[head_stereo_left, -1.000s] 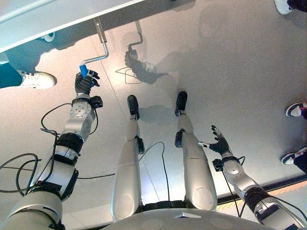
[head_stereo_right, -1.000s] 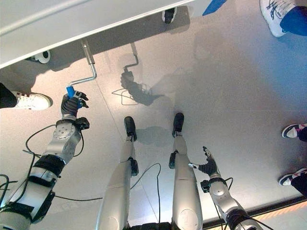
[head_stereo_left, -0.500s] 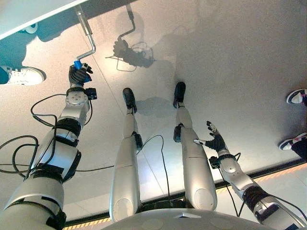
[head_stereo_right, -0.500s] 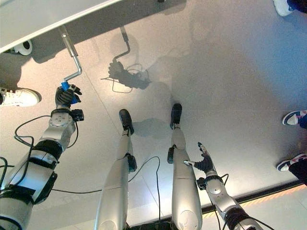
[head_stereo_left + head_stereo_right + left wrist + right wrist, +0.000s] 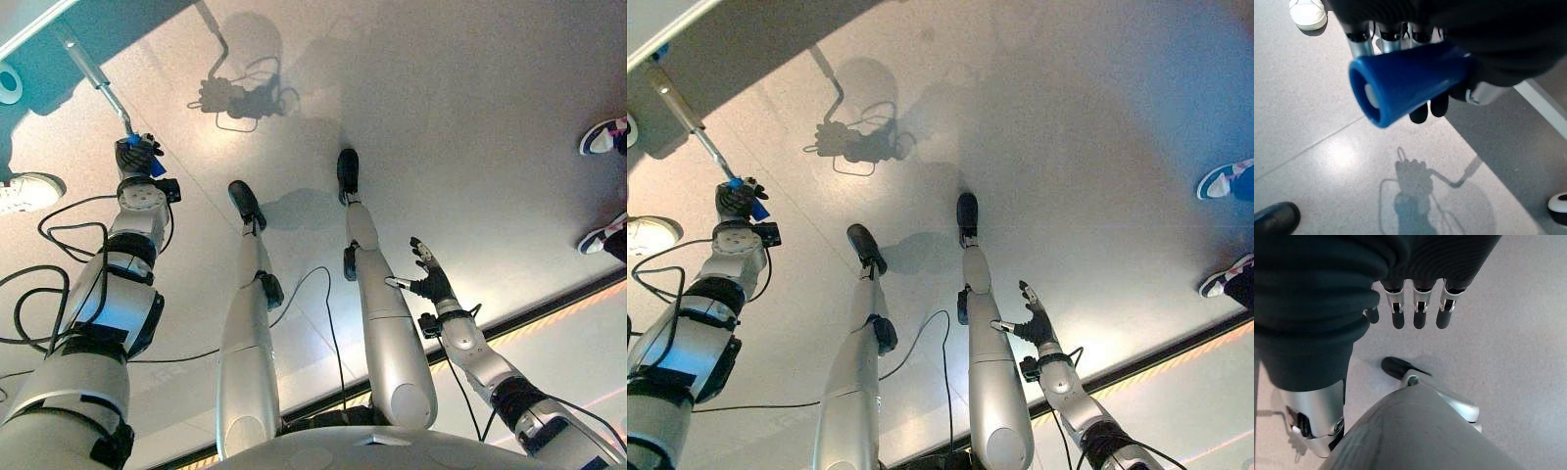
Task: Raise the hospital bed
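The left robot hand [image 5: 137, 157] is wrapped tight around the blue crank handle [image 5: 1405, 81] sticking out from under the hospital bed [image 5: 715, 49], probably so it can wind the bed up. The right robot hand [image 5: 428, 279] hangs loose-fingered beside the robot.

No readable text, labels, numbers or signs anywhere.

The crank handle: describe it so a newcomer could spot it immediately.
Start at the bed frame ahead at the robot's left. A silver crank rod slants down from it to the left hand, whose fingers wrap a blue grip, the one bright blue part of the metal crank.
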